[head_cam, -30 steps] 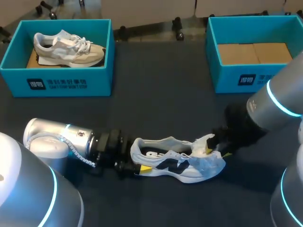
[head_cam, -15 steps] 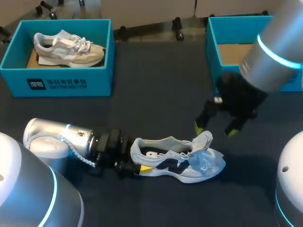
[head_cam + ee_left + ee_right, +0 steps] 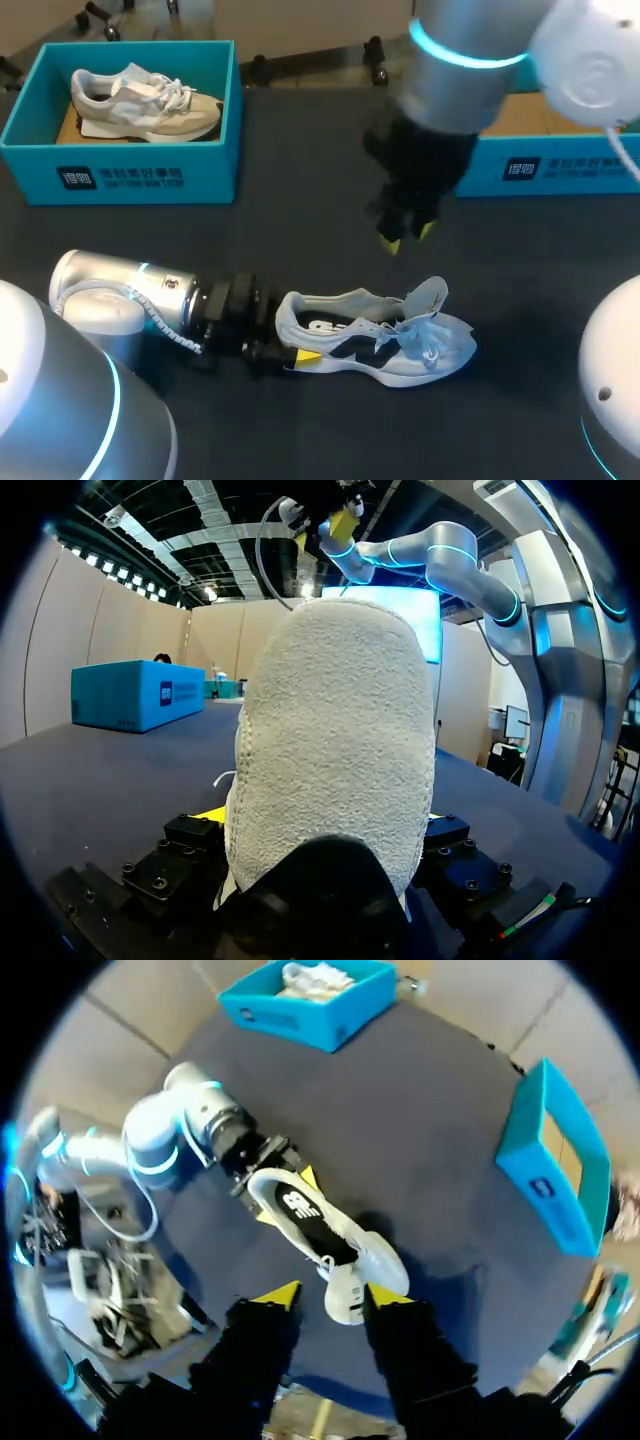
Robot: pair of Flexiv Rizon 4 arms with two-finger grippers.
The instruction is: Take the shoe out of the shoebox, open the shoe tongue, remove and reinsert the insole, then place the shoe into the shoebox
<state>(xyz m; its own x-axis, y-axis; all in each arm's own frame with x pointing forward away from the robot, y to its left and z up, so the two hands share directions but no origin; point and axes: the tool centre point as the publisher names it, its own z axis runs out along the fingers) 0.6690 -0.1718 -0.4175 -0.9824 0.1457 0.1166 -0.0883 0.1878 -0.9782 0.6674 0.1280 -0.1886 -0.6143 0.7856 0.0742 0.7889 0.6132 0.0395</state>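
Note:
A white and light-blue shoe [image 3: 375, 340] sits upright on the dark table, its tongue [image 3: 432, 295] standing up and its laces loose. My left gripper [image 3: 290, 342] is shut on its heel, one yellow fingertip [image 3: 307, 355] against the shoe's side. In the left wrist view the fuzzy heel [image 3: 335, 740] fills the space between the fingers. My right gripper [image 3: 407, 237] hangs open and empty well above the table, behind the shoe's middle. From the right wrist view the shoe [image 3: 320, 1235] lies far below the right gripper [image 3: 332, 1297].
A blue shoebox [image 3: 30, 120] at the back left holds a second, beige shoe [image 3: 140, 100]. Another blue shoebox [image 3: 520, 165] stands at the back right, partly hidden by my right arm [image 3: 460, 60]. My left arm [image 3: 130, 295] lies low along the front left.
My right gripper let go of the shoe's tongue area, rose and swung back and to the left. Its fingers spread wide, then narrowed. The shoe and left arm stayed put.

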